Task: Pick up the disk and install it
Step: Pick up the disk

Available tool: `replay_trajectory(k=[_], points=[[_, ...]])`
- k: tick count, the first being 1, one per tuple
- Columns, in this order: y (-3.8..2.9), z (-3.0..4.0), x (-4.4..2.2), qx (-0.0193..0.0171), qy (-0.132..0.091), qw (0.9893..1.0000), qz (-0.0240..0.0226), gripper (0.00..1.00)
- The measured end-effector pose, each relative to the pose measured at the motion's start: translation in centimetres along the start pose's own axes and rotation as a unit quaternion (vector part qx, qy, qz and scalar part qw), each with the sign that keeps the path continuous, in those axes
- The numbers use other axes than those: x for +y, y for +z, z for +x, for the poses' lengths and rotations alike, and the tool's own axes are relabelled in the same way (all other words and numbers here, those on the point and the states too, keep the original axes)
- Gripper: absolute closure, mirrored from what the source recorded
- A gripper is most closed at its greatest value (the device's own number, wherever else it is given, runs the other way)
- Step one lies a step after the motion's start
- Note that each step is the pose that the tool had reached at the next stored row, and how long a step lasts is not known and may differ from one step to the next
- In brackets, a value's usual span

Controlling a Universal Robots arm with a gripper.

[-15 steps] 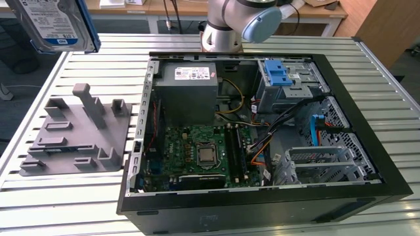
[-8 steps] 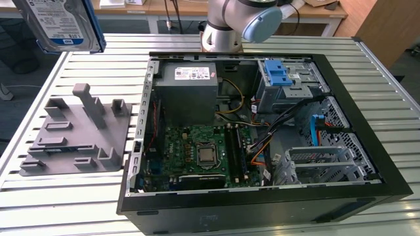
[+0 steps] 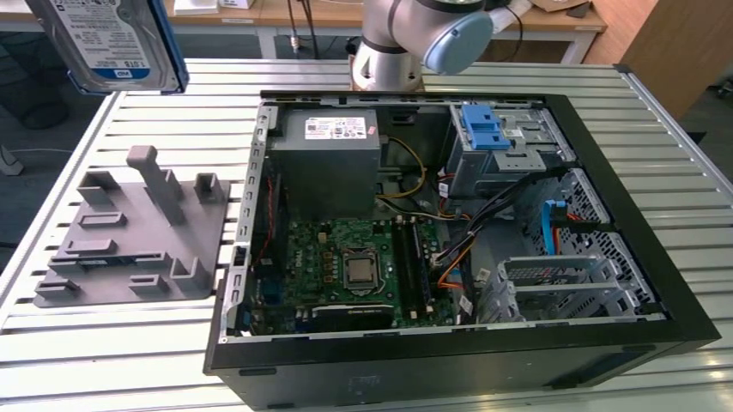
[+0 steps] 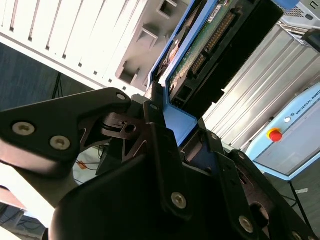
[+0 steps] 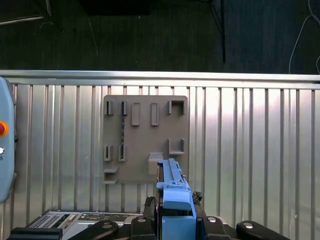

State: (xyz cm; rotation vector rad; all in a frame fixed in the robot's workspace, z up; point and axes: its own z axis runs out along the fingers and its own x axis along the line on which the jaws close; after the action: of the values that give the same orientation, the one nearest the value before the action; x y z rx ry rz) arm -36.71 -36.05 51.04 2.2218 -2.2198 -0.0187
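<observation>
We find print in 3 places. The disk bears a white-and-blue label with fine lines of type, too small to make out in the exterior view. So is the white sticker on the grey power supply. In the second wrist view, dark lettering runs along a pale blue casing.

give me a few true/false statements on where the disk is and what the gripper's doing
1. The disk is up in the air, clear of the table. True.
2. The gripper is open. False: it is shut on the disk's blue carrier frame.
3. The computer case lies with its side open, showing the motherboard. True.
4. The disk sits in the grey holder. False: the holder lies on the table, apart from the disk, at the exterior view's left of the case.
</observation>
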Motion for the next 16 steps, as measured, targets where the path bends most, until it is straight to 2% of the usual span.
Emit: replay_trajectory(k=[5,7,13,16], points=[[-0.01,0.77,-0.02,0.0,0.0,1.0,0.0,0.64],[0.0,0.87,-0.1,0.0,0.0,1.0,0.0,0.64],[-0.02,0.9,-1.55,0.0,0.0,1.0,-0.0001,0.64],[-0.02,0.9,-1.7,0.0,0.0,1.0,-0.0001,0.64]])
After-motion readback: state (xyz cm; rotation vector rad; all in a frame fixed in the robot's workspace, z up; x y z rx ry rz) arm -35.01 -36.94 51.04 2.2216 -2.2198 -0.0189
